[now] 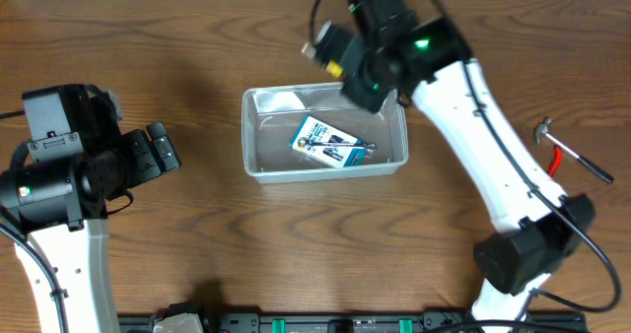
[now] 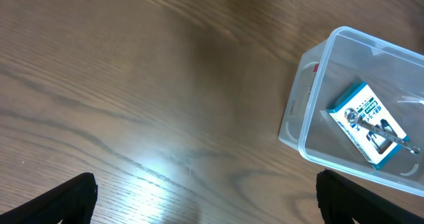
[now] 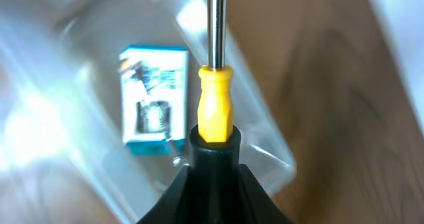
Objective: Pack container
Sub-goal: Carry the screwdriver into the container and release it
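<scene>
The clear plastic container [image 1: 256, 162] sits mid-table and holds a blue-and-white carded tool pack [image 1: 328, 144]. It also shows in the left wrist view [image 2: 298, 118] with the pack [image 2: 366, 123], and blurred in the right wrist view [image 3: 265, 144] with the pack [image 3: 154, 98]. My right gripper [image 1: 340, 62] hovers over the container's far right corner, shut on a screwdriver with a yellow-and-black handle [image 3: 215, 108] and steel shaft. My left gripper [image 2: 205, 201] is open and empty over bare wood, left of the container [image 1: 153, 156].
A hammer with a black handle [image 1: 567, 159] lies on the table at the far right. The table is brown wood [image 1: 197, 254]. The right arm's white links [image 1: 493, 156] cross the area right of the container.
</scene>
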